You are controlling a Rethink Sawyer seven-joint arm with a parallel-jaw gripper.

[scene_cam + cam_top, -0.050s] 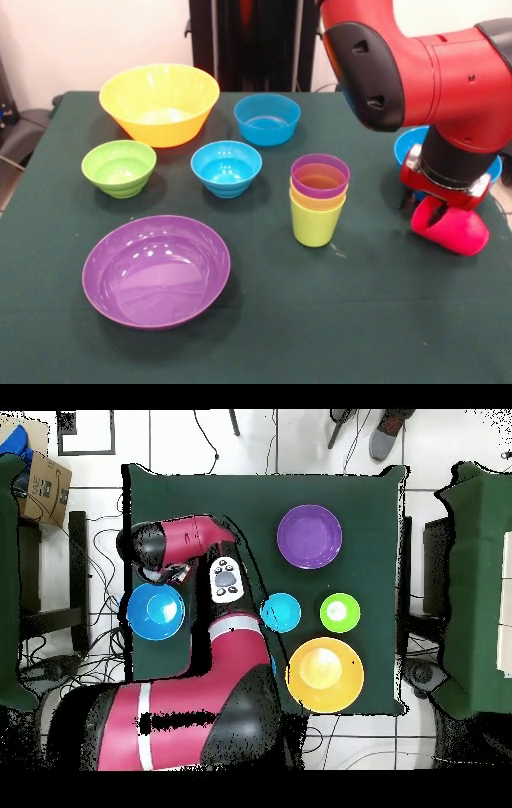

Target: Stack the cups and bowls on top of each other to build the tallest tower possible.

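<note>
Red cup (453,230) tilted, seemingly in the gripper (432,206).

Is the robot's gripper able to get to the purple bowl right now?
Probably not yet: the gripper seems to hold the red cup. Otherwise yes; the purple bowl lies open, nothing on it.

Bulky red arm (448,72), black joint covers, silver wrist ring.

In the front view the arm (448,76) hides most of the large blue bowl (406,144) and is itself cut off by the top and right edges. Overhead, it covers the stacked cups. The red cup (456,232) hides one fingertip.
</note>
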